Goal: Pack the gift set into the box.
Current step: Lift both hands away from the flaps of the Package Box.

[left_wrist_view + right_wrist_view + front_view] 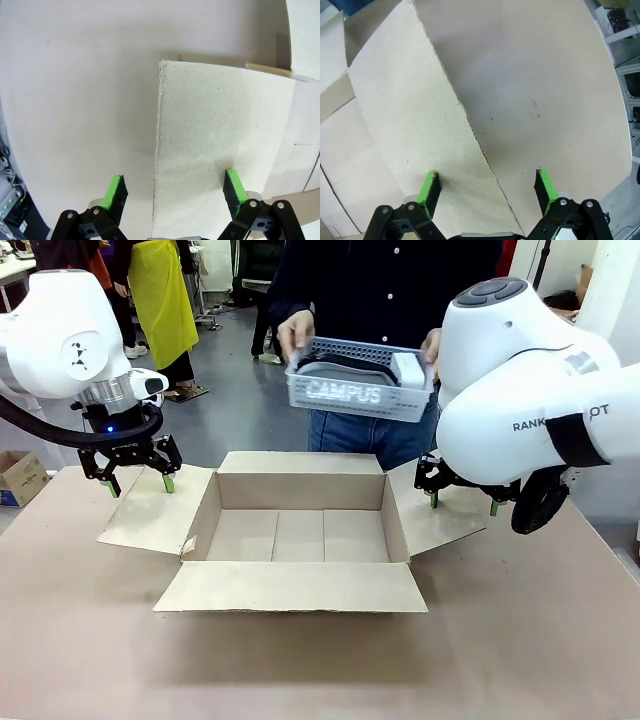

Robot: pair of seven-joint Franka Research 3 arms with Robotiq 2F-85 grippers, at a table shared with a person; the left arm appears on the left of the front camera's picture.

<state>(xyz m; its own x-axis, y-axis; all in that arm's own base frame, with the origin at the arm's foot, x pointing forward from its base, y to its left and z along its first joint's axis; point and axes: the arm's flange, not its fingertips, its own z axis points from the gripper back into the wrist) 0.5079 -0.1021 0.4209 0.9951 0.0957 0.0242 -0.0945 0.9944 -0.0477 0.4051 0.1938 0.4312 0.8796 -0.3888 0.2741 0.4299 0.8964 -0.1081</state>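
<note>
Looking across the table [300, 670], we see the box [300, 537] standing open at its middle, the four flaps folded outward and the floor bare. Beyond the box's far flap, up in the air and off the table, a person holds the gift set. The basket [350, 395] lettered "CAMPUS" is level, with one hand [296, 332] at one short end and the other hand [432, 346] at the opposite end. Inside it the white pack [408, 368] lies at the end toward our right arm, with the dark items [340, 365] beside it.

Our left gripper [141, 485] points down at the far outer corner of the left flap [150, 512]. Its jaws are spread wide with nothing between them. In the left wrist view one finger [234, 187] is over the flap and the other over bare table, so the gripper straddles the flap's edge. We cannot tell whether the pads touch the cardboard.

Our right gripper [463, 505] stands likewise at the right flap [450, 520], its jaws far apart and holding nothing. In the right wrist view one finger [429, 189] is over the flap and the other over the table just beside its edge.
</note>
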